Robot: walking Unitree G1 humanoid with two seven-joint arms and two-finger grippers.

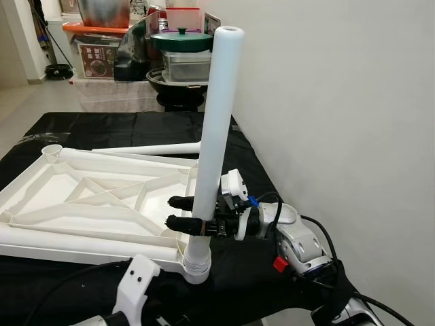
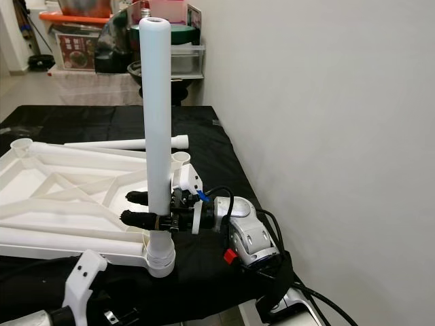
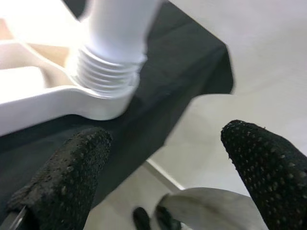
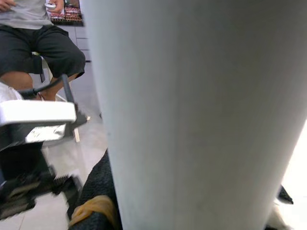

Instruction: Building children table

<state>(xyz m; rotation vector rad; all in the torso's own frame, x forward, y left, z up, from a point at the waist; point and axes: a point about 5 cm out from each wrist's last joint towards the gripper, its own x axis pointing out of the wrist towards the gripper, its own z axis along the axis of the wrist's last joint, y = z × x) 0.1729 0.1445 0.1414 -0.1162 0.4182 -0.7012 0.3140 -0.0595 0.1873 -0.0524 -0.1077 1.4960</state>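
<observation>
Nearest, the left gripper (image 3: 163, 182) is held open in front of the threaded socket (image 1: 196, 266). An upright leg (image 1: 216, 129) at the tabletop's (image 1: 81, 204) near corner is clamped low by the right gripper (image 1: 182, 212). Turning should be kept square, lest threads cross.

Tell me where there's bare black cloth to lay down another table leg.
Bare cloth lies beyond the loose leg at the table's far end, and along the wall side right of the tabletop. The near corner is crowded: upright leg, right hand, left hand.
</observation>
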